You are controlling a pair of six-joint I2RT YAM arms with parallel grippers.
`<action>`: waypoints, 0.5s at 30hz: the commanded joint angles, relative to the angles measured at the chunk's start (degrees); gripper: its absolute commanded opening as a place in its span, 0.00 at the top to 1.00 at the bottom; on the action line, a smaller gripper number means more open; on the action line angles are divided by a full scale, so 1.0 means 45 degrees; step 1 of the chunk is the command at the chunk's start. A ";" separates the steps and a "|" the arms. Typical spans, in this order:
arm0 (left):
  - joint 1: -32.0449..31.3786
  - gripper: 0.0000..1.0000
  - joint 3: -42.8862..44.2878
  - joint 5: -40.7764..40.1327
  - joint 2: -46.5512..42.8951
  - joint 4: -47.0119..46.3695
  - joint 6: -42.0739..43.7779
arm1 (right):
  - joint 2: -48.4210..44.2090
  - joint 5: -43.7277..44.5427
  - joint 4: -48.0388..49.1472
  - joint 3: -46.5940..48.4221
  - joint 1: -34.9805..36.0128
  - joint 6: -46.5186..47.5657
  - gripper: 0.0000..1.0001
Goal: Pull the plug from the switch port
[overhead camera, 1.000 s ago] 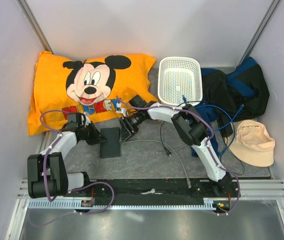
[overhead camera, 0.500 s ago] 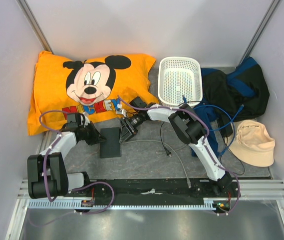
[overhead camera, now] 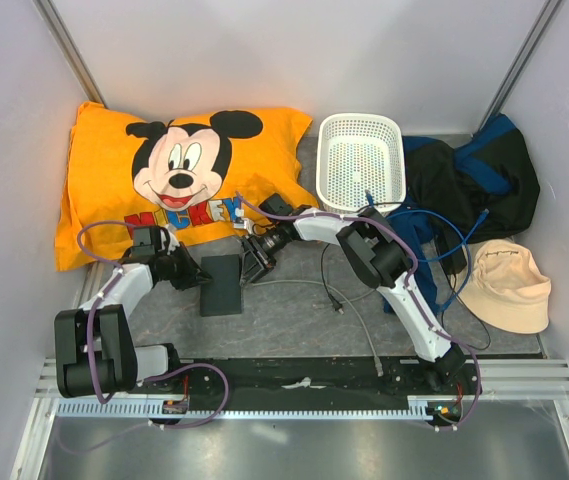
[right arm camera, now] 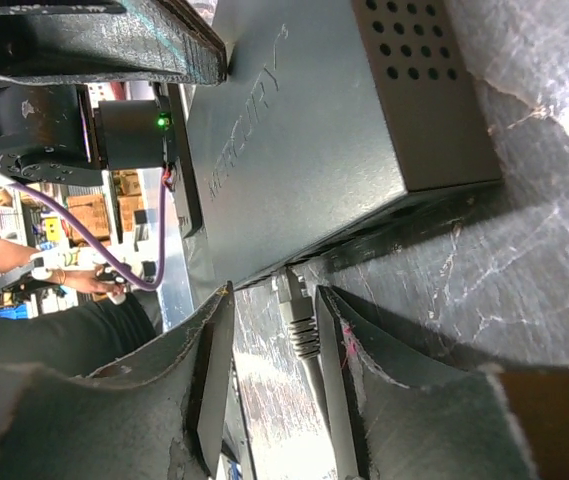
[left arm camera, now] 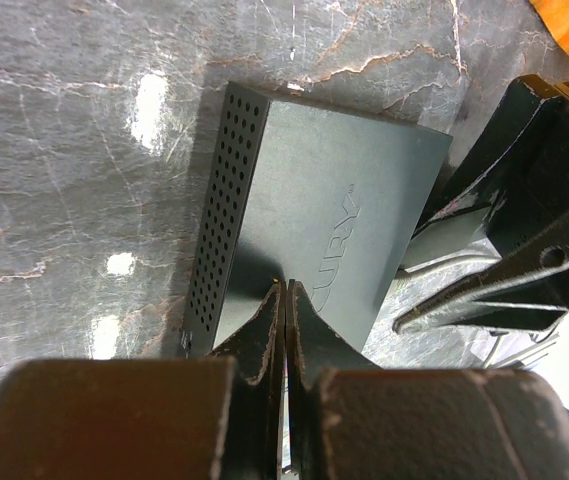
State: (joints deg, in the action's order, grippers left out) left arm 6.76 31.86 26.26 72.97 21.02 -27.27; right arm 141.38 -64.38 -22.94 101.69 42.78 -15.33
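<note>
The switch port [overhead camera: 222, 284] is a flat dark-grey box lying on the table; it also shows in the left wrist view [left arm camera: 314, 220] and the right wrist view [right arm camera: 294, 130]. A grey plug [right arm camera: 294, 312] with a grey cable sits at its narrow edge, tip in the socket. My right gripper [right arm camera: 274, 295] is open, with one jaw on each side of the plug and the plug nearer the right finger [right arm camera: 339, 350]. In the top view it [overhead camera: 252, 263] is at the switch's right end. My left gripper [left arm camera: 283, 292] is shut and empty, its tips resting on the switch's top by the left edge [overhead camera: 200, 279].
An orange Mickey pillow [overhead camera: 164, 170] lies at the back left. A white basket [overhead camera: 362, 160] stands behind the right arm. A dark jacket [overhead camera: 474, 180], a blue cable [overhead camera: 459, 250] and a beige cap [overhead camera: 509, 285] lie to the right. The grey cable [overhead camera: 349, 305] runs toward the front.
My right gripper has shifted slightly left and nearer to the switch's plug end. The left gripper and the switch have not moved.
</note>
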 commanded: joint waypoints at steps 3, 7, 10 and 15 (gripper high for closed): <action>0.0196 0.98 -0.0478 -0.1441 0.0308 0.0506 0.0161 | 0.1062 0.2431 -0.0410 0.0039 0.0258 0.0595 0.58; 0.0215 0.98 -0.0497 -0.1441 0.0288 0.0506 0.0161 | 0.1140 0.2607 -0.0469 0.0176 0.0258 0.0653 0.61; 0.0235 0.98 -0.0517 -0.1480 0.0327 0.0506 0.0141 | 0.1179 0.2666 -0.0488 0.0234 0.0316 0.0673 0.64; 0.0255 0.98 -0.0497 -0.1403 0.0347 0.0505 0.0141 | 0.1297 0.2744 -0.0488 0.0390 0.0316 0.0634 0.67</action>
State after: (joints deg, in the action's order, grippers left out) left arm 7.31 31.86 26.26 72.97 20.91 -27.35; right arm 142.58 -62.96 -24.88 103.35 42.81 -15.49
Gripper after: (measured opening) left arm 0.024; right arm 0.334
